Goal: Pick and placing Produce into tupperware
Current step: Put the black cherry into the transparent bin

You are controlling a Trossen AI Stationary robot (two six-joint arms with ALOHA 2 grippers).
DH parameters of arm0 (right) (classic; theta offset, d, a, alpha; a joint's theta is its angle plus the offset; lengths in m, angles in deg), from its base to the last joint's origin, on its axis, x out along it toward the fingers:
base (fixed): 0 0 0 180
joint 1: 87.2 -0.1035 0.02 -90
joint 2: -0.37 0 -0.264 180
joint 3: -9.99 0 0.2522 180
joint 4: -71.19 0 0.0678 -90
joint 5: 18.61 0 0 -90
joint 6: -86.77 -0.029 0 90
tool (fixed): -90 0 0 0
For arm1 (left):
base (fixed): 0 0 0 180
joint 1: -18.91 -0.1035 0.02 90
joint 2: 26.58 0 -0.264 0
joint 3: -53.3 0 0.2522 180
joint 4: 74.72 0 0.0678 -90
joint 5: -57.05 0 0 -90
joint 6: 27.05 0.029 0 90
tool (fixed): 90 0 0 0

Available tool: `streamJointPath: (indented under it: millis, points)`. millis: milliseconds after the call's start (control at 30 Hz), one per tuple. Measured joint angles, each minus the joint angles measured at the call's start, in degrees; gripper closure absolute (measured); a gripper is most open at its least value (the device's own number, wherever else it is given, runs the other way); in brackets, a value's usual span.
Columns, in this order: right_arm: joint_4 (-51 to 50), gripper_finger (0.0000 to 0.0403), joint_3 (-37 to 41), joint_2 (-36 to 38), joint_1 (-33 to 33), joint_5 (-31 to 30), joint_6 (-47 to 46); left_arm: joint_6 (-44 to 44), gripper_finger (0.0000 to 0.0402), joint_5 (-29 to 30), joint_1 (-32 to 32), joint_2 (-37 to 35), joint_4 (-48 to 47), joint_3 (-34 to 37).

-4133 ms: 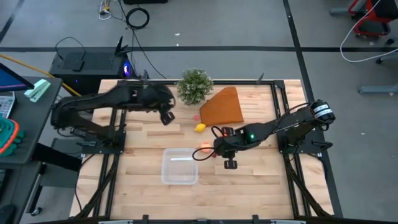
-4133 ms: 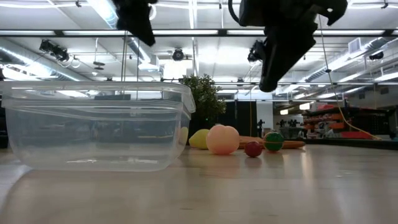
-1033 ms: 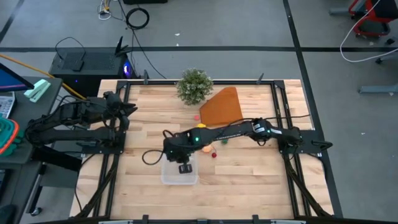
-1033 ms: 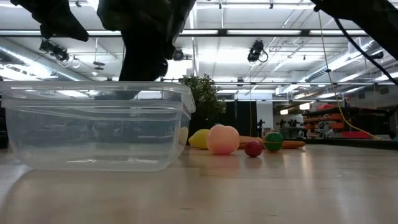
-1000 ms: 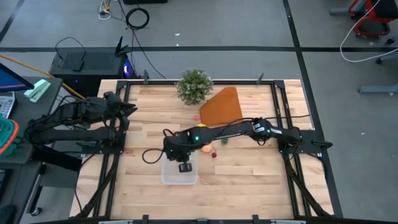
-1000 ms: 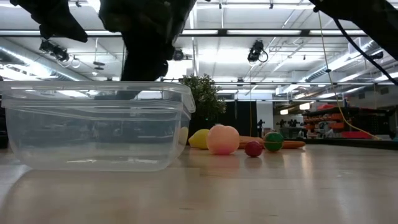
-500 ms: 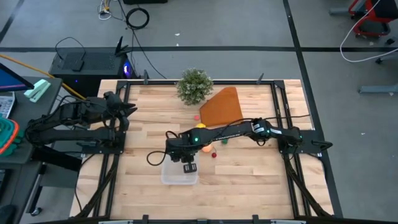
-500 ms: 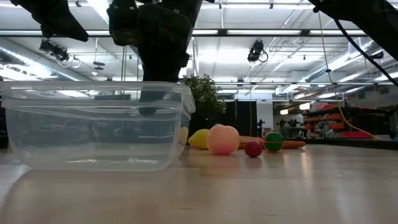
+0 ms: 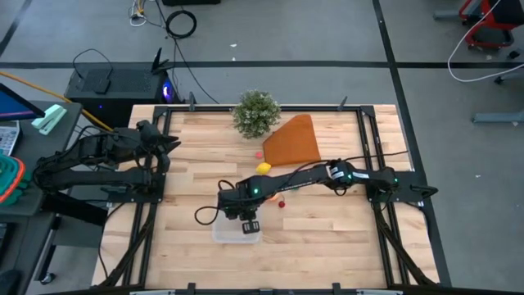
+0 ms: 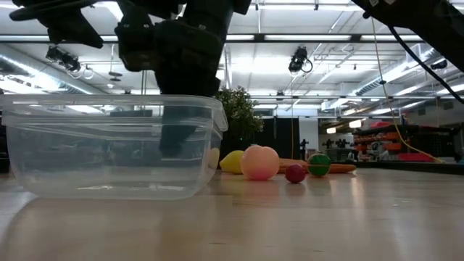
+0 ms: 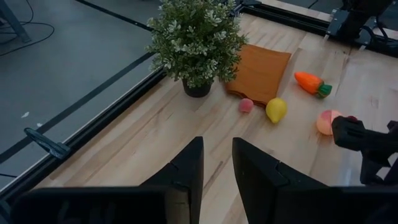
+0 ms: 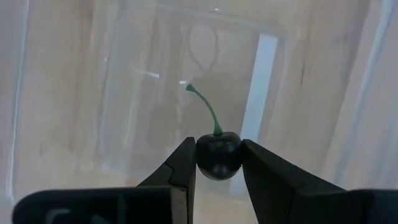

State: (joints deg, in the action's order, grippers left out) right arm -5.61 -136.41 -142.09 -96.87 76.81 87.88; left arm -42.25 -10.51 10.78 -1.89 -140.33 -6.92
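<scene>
The clear tupperware stands on the table near its front middle; it also shows in the low view. My right gripper reaches down inside it, shut on a small dark cherry with a green stem. The lemon, a peach-pink ball, a small red ball, a green ball and the carrot lie on the table right of the tupperware and beyond it. My left gripper waits at the table's left edge, fingers a narrow gap apart, empty. My right gripper pinches the cherry's round body between its two fingers. The fingers point down into the tupperware from above. The green stem sticks out past the fingertips. Whether the cherry touches the container's floor, I cannot tell.
A bushy green plant stands at the far edge, with an orange-brown wedge to its right. A small pink piece lies by the lemon. Bare wood lies left and right of the tupperware.
My right gripper has moved left from beside the tupperware, on its right, and down into it, still shut on the cherry.
</scene>
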Motion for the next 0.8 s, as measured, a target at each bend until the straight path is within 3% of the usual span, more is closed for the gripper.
streamJointPath:
  millis: [200,800]
  points:
    - [-0.1,0.0323,0.0,0.0,-0.2,-3.1,0.0,0.0,0.0314,0.0,0.0,0.0,0.0,0.0]
    - [1.2,0.0323,4.5,-0.1,-0.2,-2.5,-2.1,-0.2,0.0308,0.0,0.0,0.0,0.0,0.0]
